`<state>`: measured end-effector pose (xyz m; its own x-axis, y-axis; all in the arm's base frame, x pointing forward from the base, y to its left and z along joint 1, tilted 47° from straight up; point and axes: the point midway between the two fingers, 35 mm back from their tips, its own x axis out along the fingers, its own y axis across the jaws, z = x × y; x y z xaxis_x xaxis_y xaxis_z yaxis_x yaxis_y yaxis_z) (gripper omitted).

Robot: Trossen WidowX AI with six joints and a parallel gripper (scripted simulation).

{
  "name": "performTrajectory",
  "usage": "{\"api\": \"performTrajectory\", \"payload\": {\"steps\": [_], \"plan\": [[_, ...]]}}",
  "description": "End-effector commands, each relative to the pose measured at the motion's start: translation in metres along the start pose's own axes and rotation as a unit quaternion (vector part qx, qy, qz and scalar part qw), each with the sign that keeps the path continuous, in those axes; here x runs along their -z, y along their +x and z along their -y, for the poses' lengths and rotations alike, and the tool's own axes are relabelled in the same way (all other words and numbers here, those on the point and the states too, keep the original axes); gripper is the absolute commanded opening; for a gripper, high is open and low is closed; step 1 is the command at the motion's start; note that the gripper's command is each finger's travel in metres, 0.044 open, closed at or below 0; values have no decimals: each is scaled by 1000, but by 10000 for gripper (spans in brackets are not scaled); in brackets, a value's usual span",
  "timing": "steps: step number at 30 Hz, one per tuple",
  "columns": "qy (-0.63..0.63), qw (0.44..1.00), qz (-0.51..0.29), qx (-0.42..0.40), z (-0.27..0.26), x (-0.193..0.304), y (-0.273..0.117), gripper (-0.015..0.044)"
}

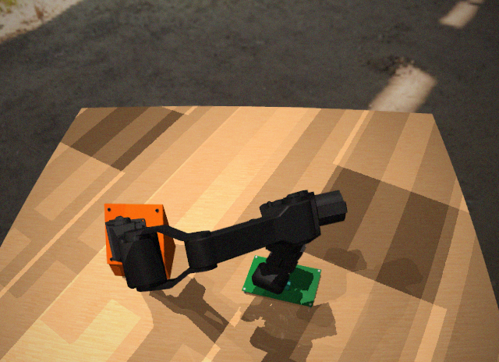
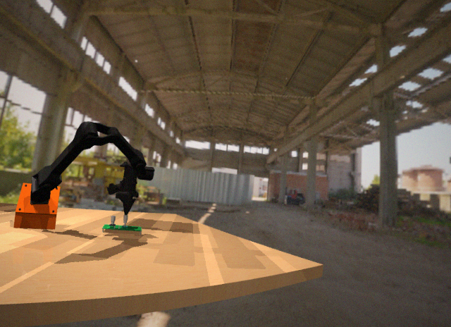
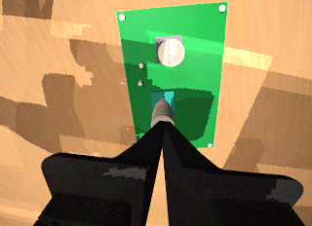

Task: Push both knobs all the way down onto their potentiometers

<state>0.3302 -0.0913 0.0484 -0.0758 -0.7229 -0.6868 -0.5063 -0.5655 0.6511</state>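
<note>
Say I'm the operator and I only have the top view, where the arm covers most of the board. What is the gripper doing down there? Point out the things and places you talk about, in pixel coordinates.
Observer: In the exterior view, the gripper (image 2: 125, 213) (image 3: 163, 126) is shut, its tips at the top of one knob (image 2: 125, 221) (image 3: 163, 111).
Operator: And the other knob?
Observer: The other knob (image 2: 113, 218) (image 3: 172, 53) stands on the board (image 1: 310, 275) (image 2: 118, 227) (image 3: 187, 77), away from the tips.
Operator: What's beneath the first knob?
Observer: The wrist view shows a teal part (image 3: 168, 96) there, partly hidden.
</note>
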Motion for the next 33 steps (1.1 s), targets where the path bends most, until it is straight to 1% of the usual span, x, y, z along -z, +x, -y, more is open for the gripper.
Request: {"api": "performTrajectory", "payload": {"steps": [1,33], "plan": [[2,1000,0,-2,-1,1,4,0],[2,1000,0,-3,-1,1,10,0]]}}
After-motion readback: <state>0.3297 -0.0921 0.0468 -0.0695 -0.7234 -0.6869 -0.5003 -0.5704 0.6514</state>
